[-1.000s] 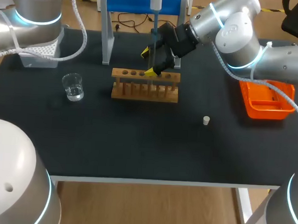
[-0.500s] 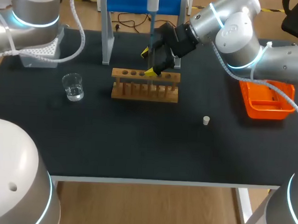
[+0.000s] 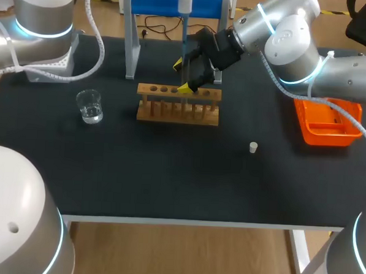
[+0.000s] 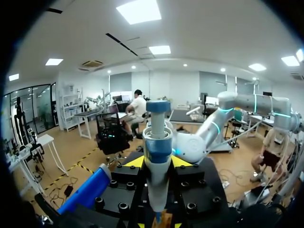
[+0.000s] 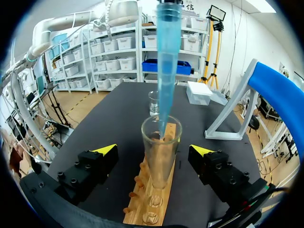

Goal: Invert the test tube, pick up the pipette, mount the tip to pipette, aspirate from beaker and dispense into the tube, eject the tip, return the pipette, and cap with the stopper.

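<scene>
The test tube [image 5: 160, 156] stands upright in the wooden rack [image 5: 142, 213], between the widely spread fingers of the right gripper [image 5: 153, 150], touching neither. The blue tip [image 5: 167, 57] dips into its mouth from above. The left gripper [image 4: 157, 162] is closed around the pipette [image 4: 156, 142]. On the surface [image 3: 168, 179], the beaker [image 3: 89, 106] sits left of the rack and the stopper [image 3: 253, 147] lies to its near right.
</scene>
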Motion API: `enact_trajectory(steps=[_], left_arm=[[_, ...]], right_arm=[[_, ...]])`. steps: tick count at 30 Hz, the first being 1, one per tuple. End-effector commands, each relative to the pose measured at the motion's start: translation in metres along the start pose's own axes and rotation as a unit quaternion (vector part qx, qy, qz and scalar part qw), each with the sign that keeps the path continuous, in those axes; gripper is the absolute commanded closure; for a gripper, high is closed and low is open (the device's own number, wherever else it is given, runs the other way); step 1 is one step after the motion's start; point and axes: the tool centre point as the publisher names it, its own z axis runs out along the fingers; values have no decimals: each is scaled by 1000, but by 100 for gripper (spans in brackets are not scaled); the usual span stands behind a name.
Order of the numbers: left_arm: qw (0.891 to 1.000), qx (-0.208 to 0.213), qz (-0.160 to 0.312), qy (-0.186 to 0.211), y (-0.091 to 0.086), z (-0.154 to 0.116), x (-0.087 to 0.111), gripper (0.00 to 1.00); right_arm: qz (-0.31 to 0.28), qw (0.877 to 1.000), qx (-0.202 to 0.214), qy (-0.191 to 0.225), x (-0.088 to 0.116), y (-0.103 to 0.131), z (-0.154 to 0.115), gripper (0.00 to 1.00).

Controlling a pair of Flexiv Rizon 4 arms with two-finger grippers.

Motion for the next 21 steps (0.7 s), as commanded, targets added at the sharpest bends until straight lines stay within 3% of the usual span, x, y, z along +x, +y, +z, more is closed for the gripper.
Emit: enact_trajectory(steps=[1,21], left_arm=[[1000,3,1,-3,1,0,0,100],[1000,9,7,7,-3,10,-3,100]], right_arm=[[0,1000,2,1,0,1,-1,0],[0,1000,2,1,0,1,-1,0]])
